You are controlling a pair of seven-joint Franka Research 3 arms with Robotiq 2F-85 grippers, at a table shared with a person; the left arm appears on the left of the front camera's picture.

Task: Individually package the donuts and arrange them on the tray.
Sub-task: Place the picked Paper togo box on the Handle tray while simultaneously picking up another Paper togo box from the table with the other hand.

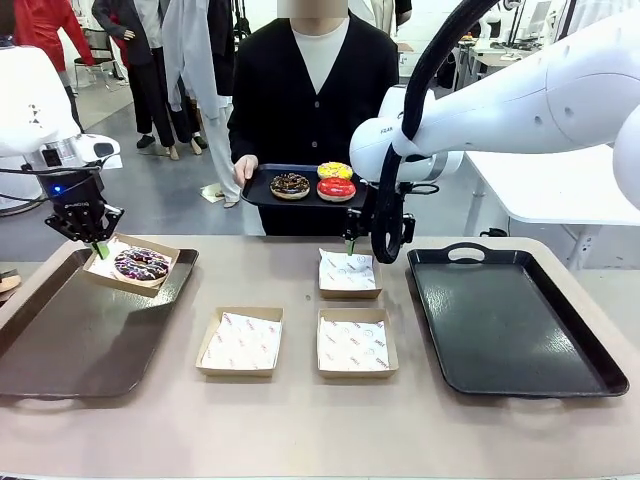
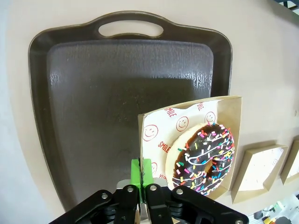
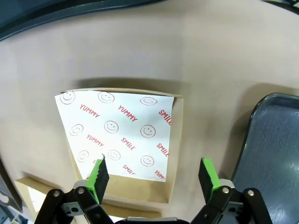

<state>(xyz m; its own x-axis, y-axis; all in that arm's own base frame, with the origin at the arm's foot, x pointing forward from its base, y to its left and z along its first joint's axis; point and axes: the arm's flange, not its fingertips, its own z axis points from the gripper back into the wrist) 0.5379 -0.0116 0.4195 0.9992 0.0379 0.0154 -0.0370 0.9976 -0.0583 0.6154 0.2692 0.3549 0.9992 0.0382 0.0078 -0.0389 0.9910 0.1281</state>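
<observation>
Your left pincer (image 2: 144, 175) grips the donut box (image 2: 154, 122) by its rim, the sprinkled donut (image 2: 205, 158) just beside the pincer. Your right pincer (image 3: 154, 170) hangs open directly above a paper-lined box (image 3: 174, 154), with three other donuts (image 1: 336, 188) beyond it.

Bright, even overhead light. Pale glare streaks the glossy black rectangular tray (image 1: 515, 330). Left of that tray, the open tan cardboard boxes (image 1: 357, 343) cast short, soft shadows. The front view is sharp; the wrist views bow strongly toward their edges.
</observation>
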